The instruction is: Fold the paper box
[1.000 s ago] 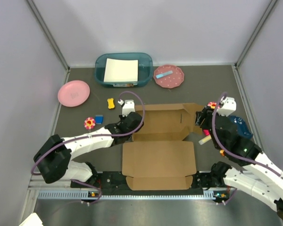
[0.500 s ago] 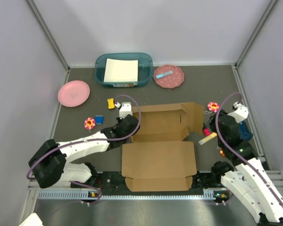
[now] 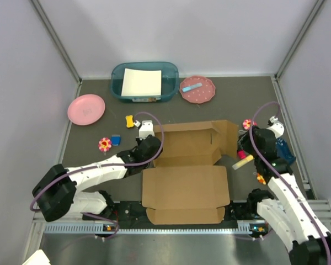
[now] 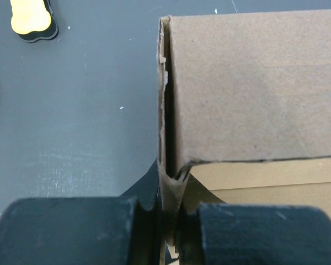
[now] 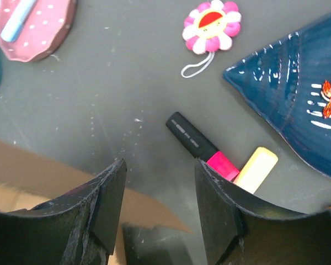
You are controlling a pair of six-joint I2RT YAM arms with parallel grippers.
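Pinching from above, the left gripper (image 4: 168, 234) has its 2 black fingers (image 4: 71, 232) closed tight on the left side wall of the paper box (image 4: 254, 83). The doubled cardboard edge stands upright between them. Straight ahead of it that wall runs away from the wrist, with the brown floor of the box just to its right. Off to its left, on the dark grey table (image 3: 83, 138), lie a yellow bone-shaped toy (image 4: 33, 19), a small blue block (image 3: 116, 140) and a pink flower toy (image 3: 104, 144). A plain pink plate (image 3: 86, 109) sits farther out.

The right gripper (image 5: 160, 204) hangs about half open with nothing between its jaws. A corner of brown cardboard lies under its left finger. Just ahead of it are a black and pink marker (image 5: 198, 144) and a pale yellow stick (image 5: 256, 168), which touch at their near ends. Beyond them is a second flower toy (image 5: 212, 26). To the right sits a dark blue dish (image 5: 298, 94), and far ahead on the left a pink dotted plate (image 5: 33, 27) carries a light blue piece (image 5: 15, 21).

From above, the box lies between the 2 arms, its near panel flat by the bases. Past it stands a teal bin (image 3: 117, 77) holding a white sheet (image 3: 142, 81).
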